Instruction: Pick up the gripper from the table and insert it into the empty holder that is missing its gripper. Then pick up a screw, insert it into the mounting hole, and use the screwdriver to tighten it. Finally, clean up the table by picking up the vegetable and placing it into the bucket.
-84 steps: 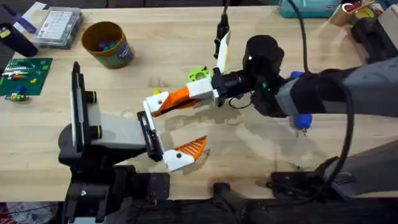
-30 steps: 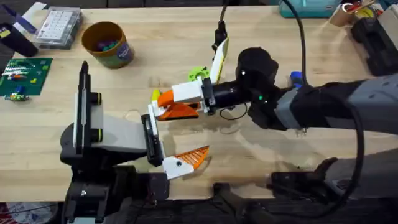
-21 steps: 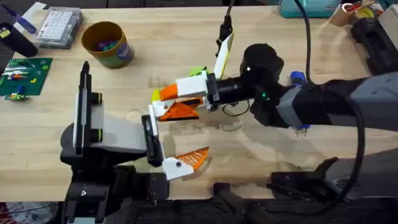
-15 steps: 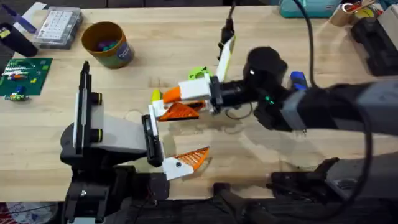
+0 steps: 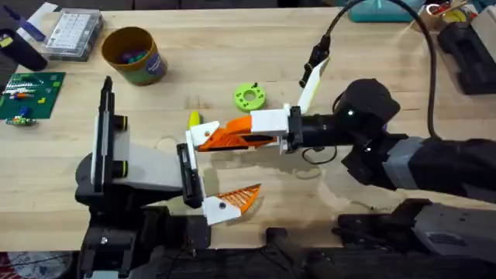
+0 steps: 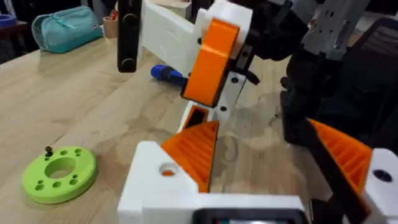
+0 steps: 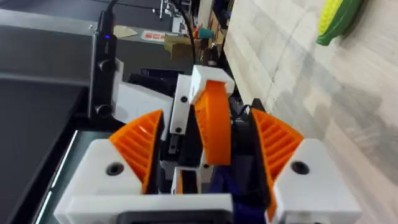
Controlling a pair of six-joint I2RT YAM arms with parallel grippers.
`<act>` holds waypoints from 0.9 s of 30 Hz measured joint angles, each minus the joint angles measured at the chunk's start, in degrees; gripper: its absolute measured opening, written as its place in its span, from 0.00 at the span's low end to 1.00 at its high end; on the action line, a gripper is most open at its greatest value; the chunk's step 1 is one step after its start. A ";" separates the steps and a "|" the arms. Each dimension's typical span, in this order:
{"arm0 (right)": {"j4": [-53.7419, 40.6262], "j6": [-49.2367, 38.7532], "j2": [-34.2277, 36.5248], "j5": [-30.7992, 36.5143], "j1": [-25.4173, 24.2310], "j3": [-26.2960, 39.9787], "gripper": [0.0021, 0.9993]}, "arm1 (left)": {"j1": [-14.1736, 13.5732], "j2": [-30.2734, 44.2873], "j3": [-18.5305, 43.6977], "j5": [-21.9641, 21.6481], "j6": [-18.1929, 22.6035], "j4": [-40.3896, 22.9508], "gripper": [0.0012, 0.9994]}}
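The gripper (image 5: 232, 133) is between the open ribbed pads of the right gripper (image 5: 267, 130) and held level over the table (image 5: 349, 70), its orange tip pushed up against the holder (image 5: 186, 159) on the grey arm. The left gripper (image 6: 267, 186) is spread wide, nothing in it. The bucket (image 5: 133, 54) is parked far back at the left (colourful bits inside), and a green disc (image 5: 249, 96) lies just behind the right gripper.
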 joint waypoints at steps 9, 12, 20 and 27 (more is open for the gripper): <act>-0.97 0.18 0.00 0.22 0.36 -0.07 0.69 | -0.02 0.02 -0.02 -0.87 0.02 0.28 0.99; -0.97 0.18 -0.02 0.22 0.36 -0.07 0.70 | 0.00 0.02 -0.02 -2.16 0.01 0.54 0.99; -0.97 0.13 -0.01 0.84 0.36 -0.07 0.69 | 0.00 0.01 -0.02 -4.26 0.02 0.97 0.99; -1.86 0.09 -0.02 1.62 0.34 -0.07 0.05 | 0.00 0.02 -0.02 -4.50 0.20 1.01 0.99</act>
